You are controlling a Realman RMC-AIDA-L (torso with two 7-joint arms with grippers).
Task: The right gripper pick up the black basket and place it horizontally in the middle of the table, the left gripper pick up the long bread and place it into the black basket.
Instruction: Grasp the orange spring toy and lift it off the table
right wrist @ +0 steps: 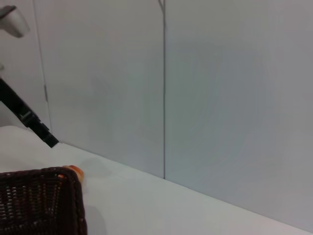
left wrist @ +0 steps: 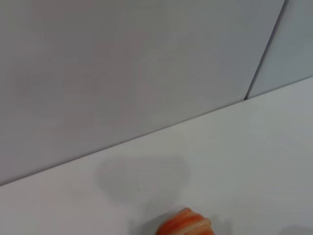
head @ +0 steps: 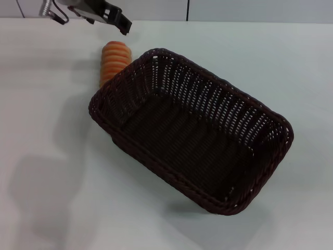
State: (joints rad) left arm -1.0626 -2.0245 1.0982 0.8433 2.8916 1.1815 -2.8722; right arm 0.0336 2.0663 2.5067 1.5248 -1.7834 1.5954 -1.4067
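Left tool (head: 124, 27) near far-left corner of tabletop (head: 47, 156), poised over bread (head: 113, 61); my grip open. Bread touches basket (head: 192, 130), mid-tabletop, skewed. Risk: fingers snag rim, shove basket. Right tool unseen.

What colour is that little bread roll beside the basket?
The bread is orange-tan with paler crosswise stripes, clearest in the head view.

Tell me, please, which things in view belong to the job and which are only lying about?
Belong to the job:
- black basket, empty, in the middle of the table
- long bread, on the table beside the basket's far left corner
- left gripper, above the bread

Only lying about:
- nothing; behind the table is just a grey wall
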